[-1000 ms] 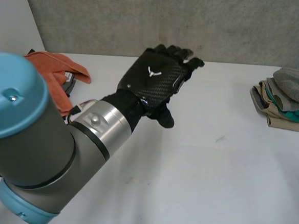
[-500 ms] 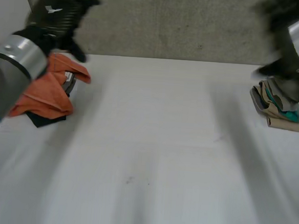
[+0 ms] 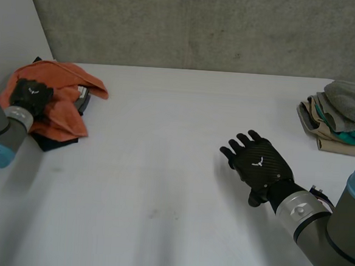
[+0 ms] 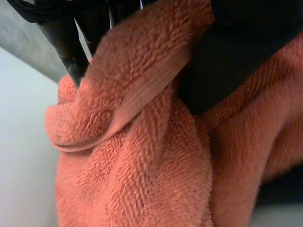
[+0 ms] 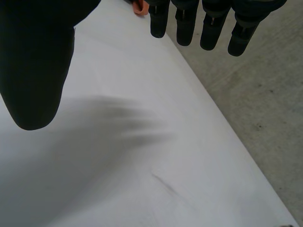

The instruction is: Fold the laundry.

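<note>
Orange terry towel (image 3: 61, 97), crumpled into a soft heap, lies at the far left corner of the white bench (image 3: 176, 145), close to the grey concrete wall (image 3: 203, 25). It sits on top of a flat black cloth (image 3: 49, 142) whose edge shows out from under it on the near side. A small grey item (image 3: 84, 99) shows at its right edge, too small to make out.

The left robot hand (image 3: 31, 95) rests on the left part of the heap. In the left wrist view, a thick fold of the towel (image 4: 137, 142) rises between the black fingers (image 4: 64, 38) on one side and the broad black thumb (image 4: 246, 47) on the other. The fold seems to be pinched between them, though the view is so close that the exact contact is hard to judge. The towel's flat woven hem band runs along the raised fold just below the fingertips.

The right robot hand (image 3: 257, 166) hangs over the right half of the bench, back upward, with its fingers spread and holding nothing. In the right wrist view its fingers (image 5: 182, 23) point straight out, well apart from the thumb (image 5: 35, 61). Bare white bench (image 5: 142, 165) lies beneath the palm.

A stack of folded clothes (image 3: 343, 117) stands at the far right edge of the bench, with grey on top, teal in the middle and beige at the bottom. It lies well apart from the right robot hand and far from the towel.
</note>
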You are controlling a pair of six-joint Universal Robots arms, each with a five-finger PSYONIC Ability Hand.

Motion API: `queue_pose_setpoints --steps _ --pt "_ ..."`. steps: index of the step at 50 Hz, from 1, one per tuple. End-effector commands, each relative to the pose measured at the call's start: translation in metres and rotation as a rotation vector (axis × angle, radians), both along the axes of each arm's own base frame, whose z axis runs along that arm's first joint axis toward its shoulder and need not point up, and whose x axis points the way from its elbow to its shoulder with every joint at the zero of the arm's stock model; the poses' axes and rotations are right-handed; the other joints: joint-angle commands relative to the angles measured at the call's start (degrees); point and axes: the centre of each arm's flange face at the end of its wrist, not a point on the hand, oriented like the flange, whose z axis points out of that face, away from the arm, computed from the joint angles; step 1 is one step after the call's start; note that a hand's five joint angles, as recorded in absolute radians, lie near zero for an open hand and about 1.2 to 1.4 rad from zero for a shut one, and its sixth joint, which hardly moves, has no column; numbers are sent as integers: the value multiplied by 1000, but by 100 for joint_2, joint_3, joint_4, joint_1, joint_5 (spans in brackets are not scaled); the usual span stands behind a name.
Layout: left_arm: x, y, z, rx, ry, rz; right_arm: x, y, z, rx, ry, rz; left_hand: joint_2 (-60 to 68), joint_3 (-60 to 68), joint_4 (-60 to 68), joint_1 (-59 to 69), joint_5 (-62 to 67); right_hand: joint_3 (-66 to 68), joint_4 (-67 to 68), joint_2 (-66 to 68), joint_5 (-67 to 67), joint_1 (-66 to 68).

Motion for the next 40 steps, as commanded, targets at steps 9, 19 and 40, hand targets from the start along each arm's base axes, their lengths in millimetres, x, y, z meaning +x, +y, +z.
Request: queue_pose_setpoints --steps 9,19,40 --pt "-156 156 112 58 511 -482 -30 -37 45 -168 -138 -278 1198 1343 1197 1853 1532 -241 -251 -219 -246 -342" --pt "-237 269 48 308 400 -793 -42 -48 50 -152 -183 -340 -5318 -5173 -5320 -4663 -4985 -241 -251 -219 -246 -342" --pt "-194 234 83 56 269 -395 -43 -27 47 135 -89 -301 -5477 -5332 -5479 -4822 -5144 -241 -251 -219 -246 -342"
